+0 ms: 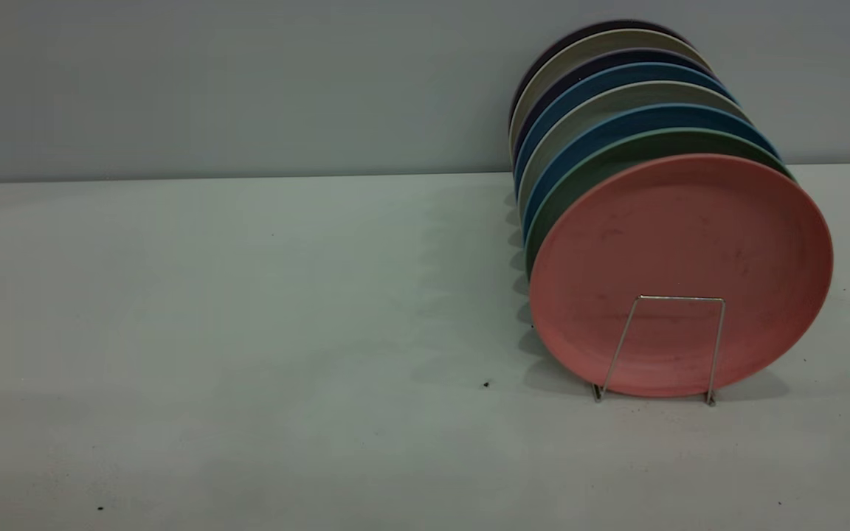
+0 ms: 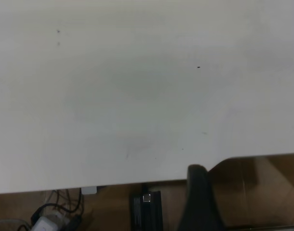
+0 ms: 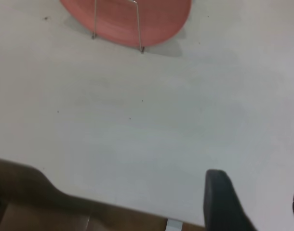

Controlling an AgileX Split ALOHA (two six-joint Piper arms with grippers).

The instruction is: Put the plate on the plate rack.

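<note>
Here, the plate (image 1: pixel 679 273) stands upright in the plate rack (image 1: pixel 661 346), right of frame.
My left hand is open and my right hand is part open.

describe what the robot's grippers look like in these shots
Little of them shows. In the left wrist view, only one finger of the left gripper shows: a dark, matte, rounded prong. In the right wrist view, the right gripper shows a similar black finger with a rounded tip, plus a dark sliver at the frame edge. No cables or markings are visible on either.
</note>
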